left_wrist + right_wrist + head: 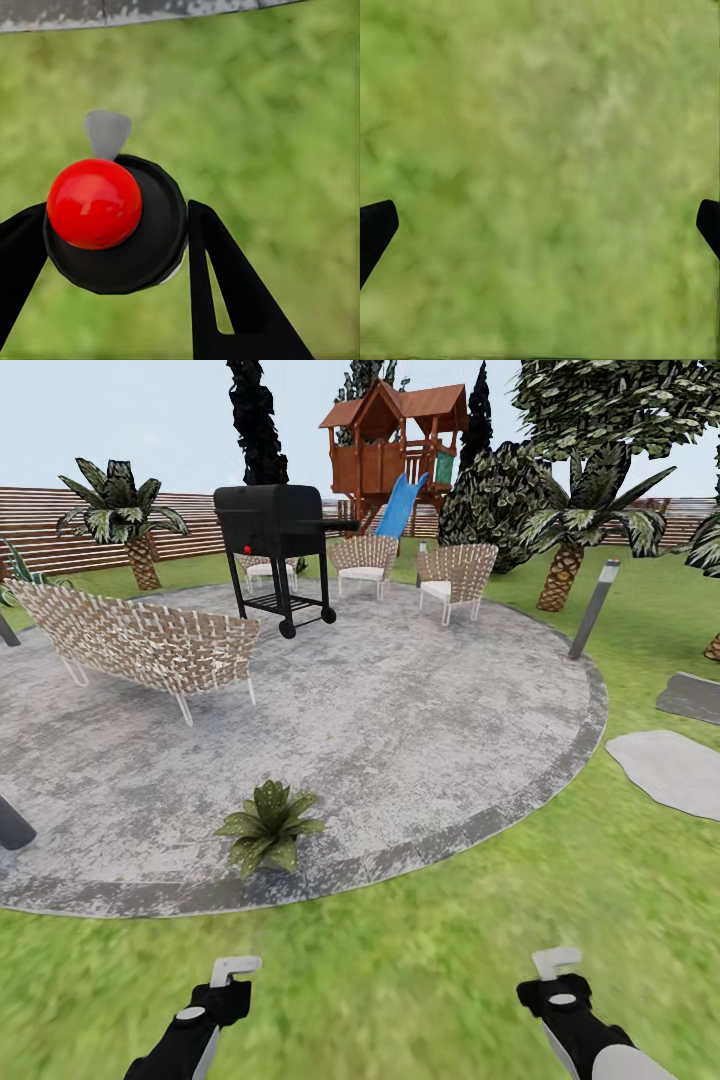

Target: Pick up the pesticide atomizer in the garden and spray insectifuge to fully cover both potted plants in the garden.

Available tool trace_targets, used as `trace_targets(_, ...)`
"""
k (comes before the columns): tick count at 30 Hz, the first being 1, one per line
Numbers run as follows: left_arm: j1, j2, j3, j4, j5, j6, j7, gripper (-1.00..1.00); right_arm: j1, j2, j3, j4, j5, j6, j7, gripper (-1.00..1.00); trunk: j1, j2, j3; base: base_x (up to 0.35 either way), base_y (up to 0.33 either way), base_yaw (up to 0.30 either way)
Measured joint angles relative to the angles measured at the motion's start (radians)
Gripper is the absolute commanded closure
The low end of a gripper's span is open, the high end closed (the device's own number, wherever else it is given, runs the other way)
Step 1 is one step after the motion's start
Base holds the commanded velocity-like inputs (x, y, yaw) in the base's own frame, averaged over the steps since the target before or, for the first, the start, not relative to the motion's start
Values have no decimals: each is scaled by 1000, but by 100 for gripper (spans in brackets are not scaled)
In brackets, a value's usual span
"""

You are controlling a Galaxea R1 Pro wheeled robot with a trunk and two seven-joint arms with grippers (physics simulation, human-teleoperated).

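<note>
Fingers first, from the head view: my left fingers (232, 967) and right fingers (555, 962) both hang low over the lawn (400, 960), just short of the round patio (400, 720). From here I cannot tell their spread. One potted plant (268, 828) sits on the patio's near edge, ahead of my left side, and its leaves hide whatever pot it stands in.

Left wrist view: my left fingers (225, 292) are closed on the pesticide atomizer (112, 221). I look straight down on its red top and black collar, with a grey nozzle tip poking out beyond it and grass below. It is a slim bottle, so I judge it light and rigid but smooth-sided and likely to twist or slip if squeezed off-centre. The grip belongs on the body below the collar, leaving the top free to press. How much liquid is inside I cannot see — the body is hidden under its own cap.

Right wrist view: my right fingers (376, 225) are spread wide with nothing between them, only blurred lawn beneath.
</note>
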Motion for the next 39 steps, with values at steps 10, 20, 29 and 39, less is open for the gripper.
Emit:
trace_targets(10,0,0,0,26,0,-14,0,100,0,0,-51,15,-199,8,0,-100,0,0,0,0,0,0)
trace_targets(20,0,1,0,46,0,-40,0,100,0,1,-59,18,-438,9,0,-100,0,0,0,0,0,0)
trace_targets(29,0,16,-1,157,-2,-41,-2,100,0,1,-59,18,-442,3,0,-100,0,0,0,0,0,0)
trace_targets(39,0,34,-2,279,-3,-42,-5,100,0,1,-55,126,-438,3,4,-100,0,0,0,0,0,0)
